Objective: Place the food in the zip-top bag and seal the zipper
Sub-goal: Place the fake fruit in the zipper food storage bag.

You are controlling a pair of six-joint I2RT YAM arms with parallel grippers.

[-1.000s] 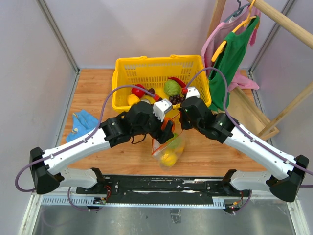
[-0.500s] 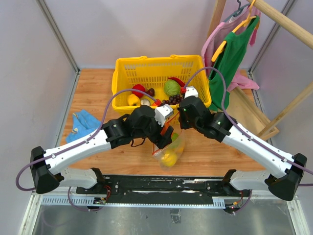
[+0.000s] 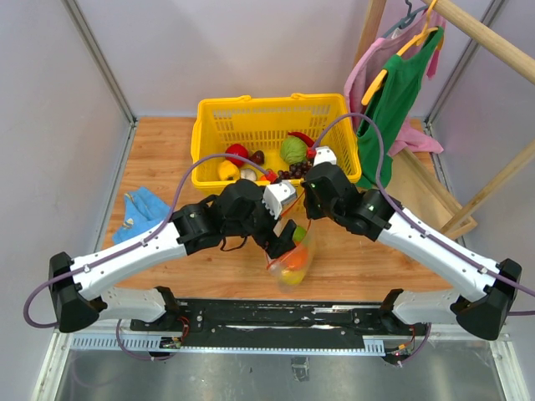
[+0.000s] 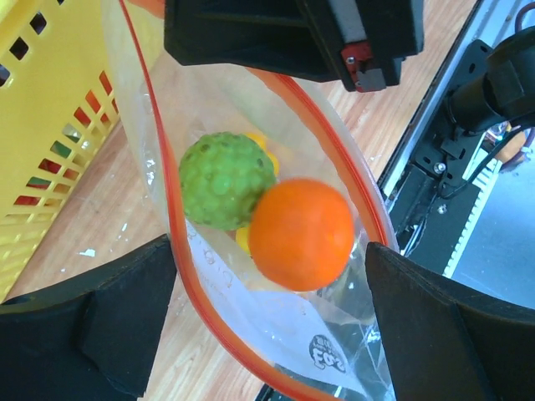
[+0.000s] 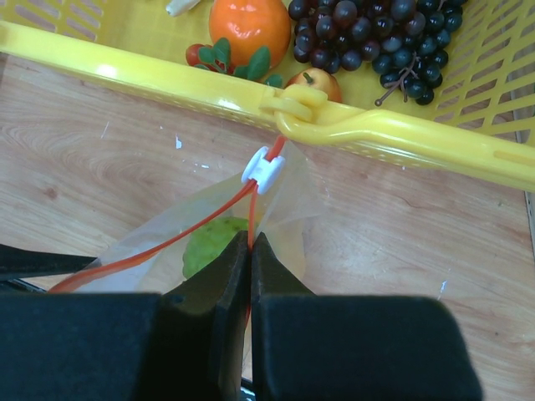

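The zip-top bag (image 3: 294, 261) hangs open in front of the basket. In the left wrist view its mouth (image 4: 171, 209) holds an orange (image 4: 301, 234), a green piece (image 4: 224, 180) and a yellow fruit (image 4: 259, 142) beneath them. My left gripper (image 4: 272, 326) is open and empty right above the mouth, clear of the orange; it also shows in the top view (image 3: 282, 236). My right gripper (image 5: 250, 246) is shut on the zipper (image 5: 167, 242) just below its whitish end piece (image 5: 264, 169) and holds that corner up; it also shows in the top view (image 3: 308, 209).
The yellow basket (image 3: 267, 113) stands behind the bag with grapes (image 5: 376, 29), another orange (image 5: 249, 25) and other toy food. A blue cloth (image 3: 138, 213) lies at the left. Clothes (image 3: 393, 92) hang on a wooden rack at the right.
My left gripper moved down and toward me over the bag mouth with the orange and opened. The orange now lies inside the bag. My right gripper kept its hold.
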